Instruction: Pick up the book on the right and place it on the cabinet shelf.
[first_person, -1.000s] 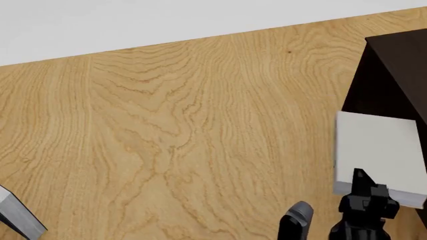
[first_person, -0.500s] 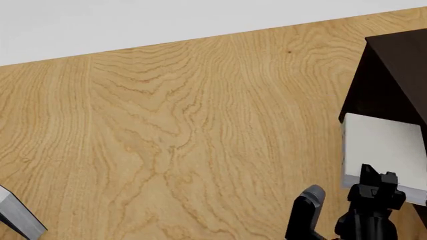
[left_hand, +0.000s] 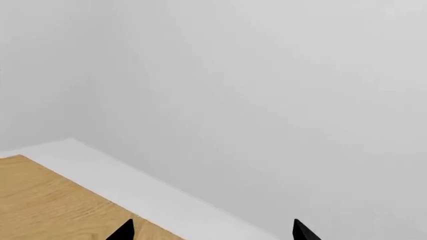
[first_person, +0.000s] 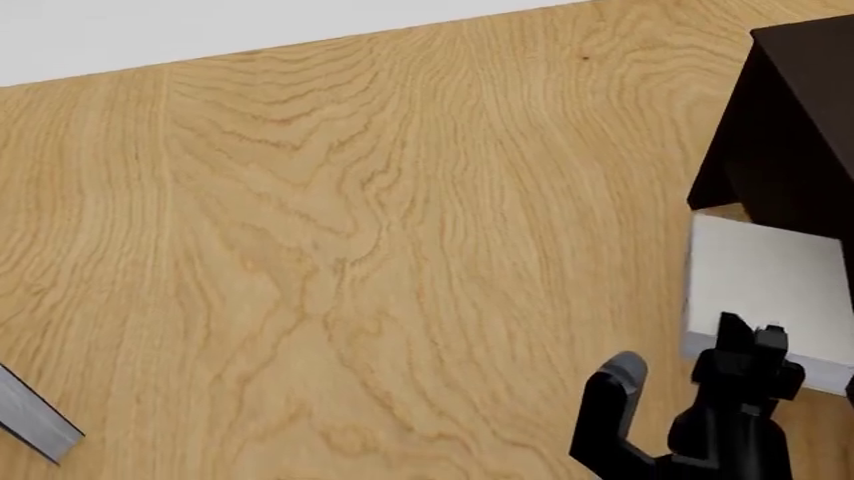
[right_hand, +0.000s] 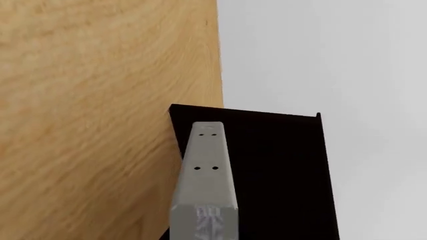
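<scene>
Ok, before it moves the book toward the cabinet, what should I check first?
1. Right gripper clamped on the book: ok, the fingers hold its lower edge.
2. Book close to the cabinet: ok, just beside it.
3. Shelf board in sight for aiming: cannot tell, only dark panels show.
4. Left gripper out of the way: ok, open, facing the wall.
</scene>
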